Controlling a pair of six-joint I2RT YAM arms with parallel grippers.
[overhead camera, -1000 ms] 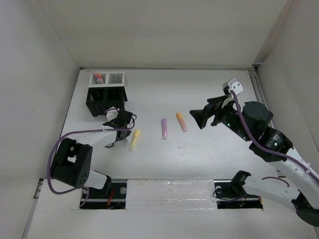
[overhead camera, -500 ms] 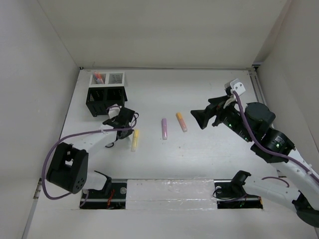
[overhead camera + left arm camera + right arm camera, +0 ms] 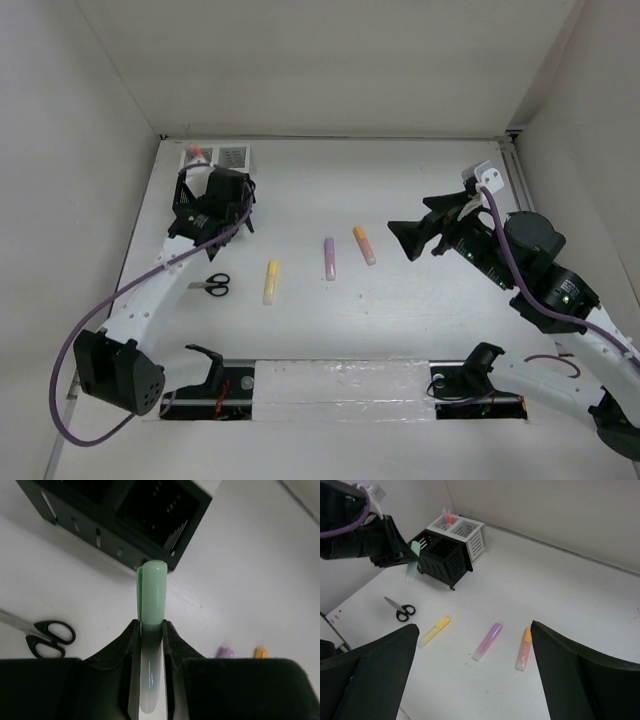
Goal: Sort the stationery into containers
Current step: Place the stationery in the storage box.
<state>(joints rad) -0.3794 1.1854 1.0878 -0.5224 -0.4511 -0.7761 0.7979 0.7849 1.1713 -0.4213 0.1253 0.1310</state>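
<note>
Pinching a smooth, round-capped green marker (image 3: 152, 590) in the left gripper (image 3: 150, 625).
Poised just short of the boxy black mesh organiser (image 3: 125, 535) ahead; spread wide at the right gripper (image 3: 402, 238).

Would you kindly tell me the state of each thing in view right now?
Left hand: shut on the green stubby marker.
Green stubby marker: held aloft near the black mesh organiser.
Right hand: open, empty.
Black mesh organiser: upright.
White mesh organiser: upright, thin pens standing in one compartment.
Yellow stubby marker: lying flat, loose.
Purple stubby marker: lying flat, loose.
Orange stubby marker: lying flat, loose.
Black-handled scissors: shut, lying flat.
</note>
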